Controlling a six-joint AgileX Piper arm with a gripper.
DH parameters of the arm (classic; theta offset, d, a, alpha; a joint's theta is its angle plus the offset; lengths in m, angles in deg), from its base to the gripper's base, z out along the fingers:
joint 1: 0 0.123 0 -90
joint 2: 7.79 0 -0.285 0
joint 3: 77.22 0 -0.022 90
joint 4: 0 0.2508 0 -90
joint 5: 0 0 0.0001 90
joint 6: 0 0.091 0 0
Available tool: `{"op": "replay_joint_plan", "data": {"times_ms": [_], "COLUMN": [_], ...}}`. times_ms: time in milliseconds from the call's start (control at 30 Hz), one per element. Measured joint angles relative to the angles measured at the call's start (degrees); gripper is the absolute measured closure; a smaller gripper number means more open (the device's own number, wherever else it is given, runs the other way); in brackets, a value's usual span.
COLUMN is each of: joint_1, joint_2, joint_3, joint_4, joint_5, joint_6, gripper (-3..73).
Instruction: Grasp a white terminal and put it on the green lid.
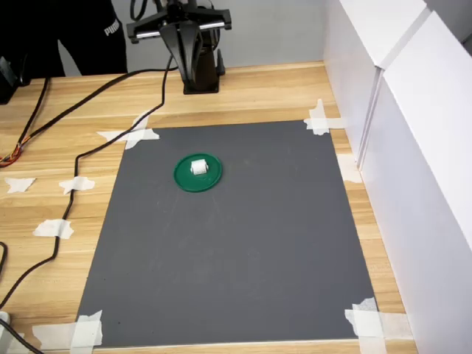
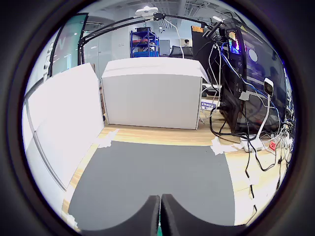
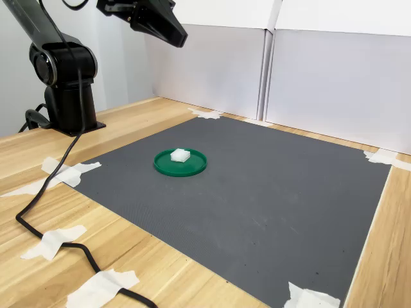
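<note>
Now terminal (image 1: pixel 198 167) sits on lid (image 1: pixel 198 181) on the mat (image 1: pixel 243 251); my gripper (image 2: pixel 160 216) is raised well above, fingers pressed together, holding nothing.

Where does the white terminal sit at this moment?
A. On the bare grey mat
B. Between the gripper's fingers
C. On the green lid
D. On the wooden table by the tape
C: in both exterior views the white terminal rests on the green lid, with the gripper raised well above and away.
</note>
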Motion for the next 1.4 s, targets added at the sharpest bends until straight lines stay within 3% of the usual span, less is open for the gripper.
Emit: {"op": "replay_joint_plan", "data": {"times_ms": [133,433,767,1400], "joint_1": [-1.54,-11.81,-8.11,-7.99], "joint_2": [-6.25,-16.31,-20.34,-27.88], "joint_3": [3.38,7.61,10.18,16.17], "joint_4": [0.14,0.14,0.19,0.19], "joint_5": [0.05,-0.01,0.03,0.38], "joint_6": [0.02,0.07,0.07,0.26], "gripper": [71.1,71.1,71.1,71.1]}}
